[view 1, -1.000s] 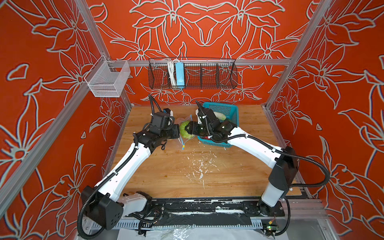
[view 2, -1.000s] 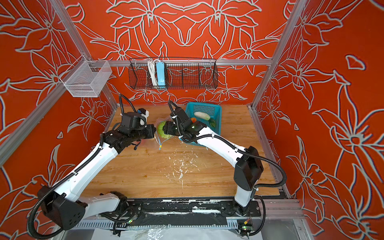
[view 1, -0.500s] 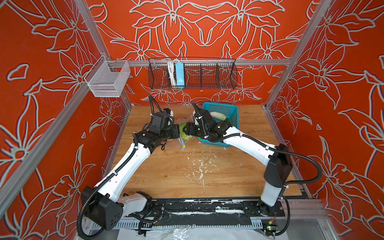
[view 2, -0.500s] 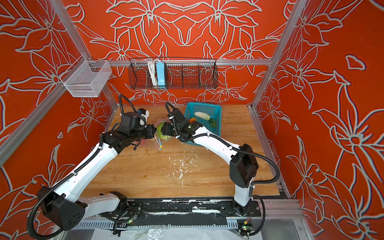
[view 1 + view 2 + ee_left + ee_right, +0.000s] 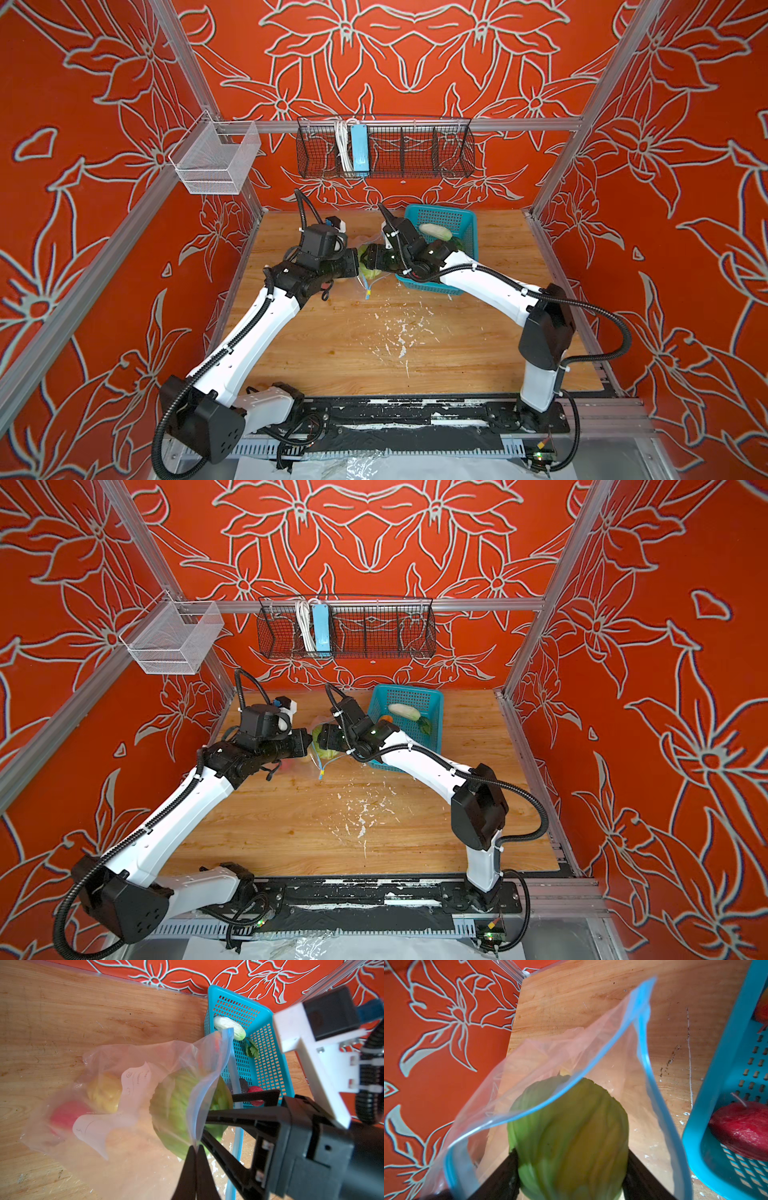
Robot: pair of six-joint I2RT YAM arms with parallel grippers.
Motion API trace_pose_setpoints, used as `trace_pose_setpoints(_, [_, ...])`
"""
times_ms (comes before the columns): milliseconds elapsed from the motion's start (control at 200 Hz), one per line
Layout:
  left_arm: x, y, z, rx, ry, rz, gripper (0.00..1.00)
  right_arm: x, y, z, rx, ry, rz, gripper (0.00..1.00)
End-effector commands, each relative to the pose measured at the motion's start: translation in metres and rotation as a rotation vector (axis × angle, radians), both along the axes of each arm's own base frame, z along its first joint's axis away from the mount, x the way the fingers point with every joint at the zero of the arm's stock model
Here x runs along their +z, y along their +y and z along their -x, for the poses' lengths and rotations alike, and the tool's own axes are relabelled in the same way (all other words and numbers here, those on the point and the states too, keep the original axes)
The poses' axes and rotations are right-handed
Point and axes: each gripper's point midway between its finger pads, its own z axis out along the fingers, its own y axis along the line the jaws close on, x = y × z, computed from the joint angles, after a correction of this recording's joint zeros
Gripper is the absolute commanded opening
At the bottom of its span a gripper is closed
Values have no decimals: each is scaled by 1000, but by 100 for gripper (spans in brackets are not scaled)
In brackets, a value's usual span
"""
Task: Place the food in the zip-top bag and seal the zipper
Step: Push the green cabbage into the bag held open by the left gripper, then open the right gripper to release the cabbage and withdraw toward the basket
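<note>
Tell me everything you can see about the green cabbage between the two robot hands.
The cabbage is a rounded toy, pale green shading to yellow, with ribbed leaf lines; it looks like plastic. It sits halfway through the open mouth of the clear bag, whose blue rim crosses over it. The right hand clasps it from both sides.

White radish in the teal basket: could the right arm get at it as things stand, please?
Probably not: the jaws of the right gripper hold the green cabbage at the zip-top bag's mouth. Otherwise the white radish lies uncovered nearby.
</note>
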Motion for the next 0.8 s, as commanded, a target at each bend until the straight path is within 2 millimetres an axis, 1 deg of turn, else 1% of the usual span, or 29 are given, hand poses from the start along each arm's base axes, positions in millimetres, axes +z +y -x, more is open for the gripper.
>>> trace_pose_setpoints(0, [6,3,1,3,-19,16,0,17,7,-2,-5,-15,-45,74])
trace_pose_setpoints(95, [5,4,1,6,-19,14,0,16,7,-2,-7,-10,-33,77])
trace_pose_setpoints(320, [4,5,0,12,-16,9,0,23,7,-2,4,-24,-37,81])
trace_pose_setpoints(330, [4,6,-1,15,-17,8,0,23,7,-2,3,-24,-37,83])
trace_pose_setpoints(355, [4,6,-1,16,-16,8,0,23,7,-2,5,-26,-36,95])
trace_pose_setpoints(370, [4,7,-1,17,-17,8,0,24,7,-2,5,-29,-37,97])
trace_pose_setpoints(530, [4,8,-2,21,-16,9,0,26,4,0,6,-36,-32,98])
trace_pose_setpoints(796, [4,9,-2,24,-18,10,0,40,-7,3,-4,-78,-25,98])
